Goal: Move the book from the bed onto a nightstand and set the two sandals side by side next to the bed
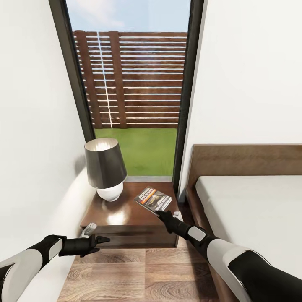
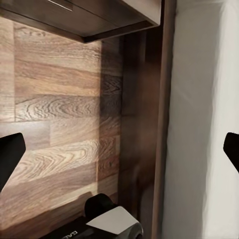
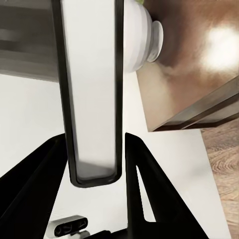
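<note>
The book (image 1: 153,199), a thin paperback with an orange band, is tilted over the right part of the nightstand (image 1: 121,218). My right gripper (image 1: 161,214) is shut on its near edge. The right wrist view shows the book (image 3: 92,99) edge-on between the black fingers (image 3: 35,189). I cannot tell whether the book touches the wood. My left gripper (image 1: 98,242) hangs open and empty in front of the nightstand's left corner, above the floor. Its fingertips (image 2: 10,154) stand wide apart in the left wrist view. The bed (image 1: 251,205) lies to the right. The sandals are out of view.
A dark-shaded lamp (image 1: 105,167) with a white base stands on the left part of the nightstand. A white wall runs close on the left. A tall window is behind the nightstand. Wood floor (image 1: 138,277) lies between me and the nightstand, with the bed frame (image 2: 144,124) alongside.
</note>
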Robot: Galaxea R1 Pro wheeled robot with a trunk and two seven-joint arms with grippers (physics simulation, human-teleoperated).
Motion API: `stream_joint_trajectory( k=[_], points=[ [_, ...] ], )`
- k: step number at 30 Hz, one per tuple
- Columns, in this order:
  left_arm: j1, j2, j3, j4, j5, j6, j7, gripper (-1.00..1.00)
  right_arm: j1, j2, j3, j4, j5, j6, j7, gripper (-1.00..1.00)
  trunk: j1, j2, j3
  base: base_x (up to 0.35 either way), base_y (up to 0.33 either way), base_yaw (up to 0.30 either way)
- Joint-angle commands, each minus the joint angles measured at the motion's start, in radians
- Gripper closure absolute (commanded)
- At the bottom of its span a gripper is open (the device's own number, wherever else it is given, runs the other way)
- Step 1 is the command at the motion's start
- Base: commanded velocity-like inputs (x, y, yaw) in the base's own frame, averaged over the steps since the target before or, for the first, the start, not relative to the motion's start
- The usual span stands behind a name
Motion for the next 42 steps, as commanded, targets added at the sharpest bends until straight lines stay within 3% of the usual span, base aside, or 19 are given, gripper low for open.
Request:
stream_joint_trajectory(
  k=[1,16,25,31,38,42],
  points=[
    [0.001,-0.001,0.007,0.000,-0.008,0.008,-0.001,-1.00,-0.001,0.000,0.006,0.002,-0.012,0.006,0.003,1.00,0.000,0.000,-0.001,0.000,0.000,0.000],
    [0.097,-0.026,0.004,0.002,-0.013,0.001,-0.006,-1.00,-0.001,-0.001,0.004,0.001,-0.019,0.008,-0.001,1.00,0.000,0.000,-0.001,0.000,0.000,0.000],
    [0.195,-0.019,0.005,0.001,-0.016,-0.027,-0.006,-1.00,-0.001,-0.002,0.005,-0.001,-0.013,0.008,0.002,1.00,0.000,0.000,-0.001,0.000,0.000,0.000],
    [0.287,-0.012,0.005,0.001,-0.014,-0.125,-0.006,-1.00,-0.001,-0.001,0.006,-0.002,-0.012,0.008,0.002,1.00,0.000,0.000,-0.001,0.000,0.000,0.000],
    [0.395,0.014,0.007,0.002,-0.002,-0.307,-0.017,-1.00,-0.001,0.000,0.010,-0.002,-0.009,0.007,0.003,1.00,0.000,0.000,-0.001,0.000,0.000,0.000],
    [0.413,0.017,0.008,0.002,-0.001,-0.340,-0.016,-1.00,-0.001,0.001,0.012,-0.003,-0.008,0.007,0.003,1.00,0.000,0.000,-0.001,0.000,0.000,0.000]
  ],
)
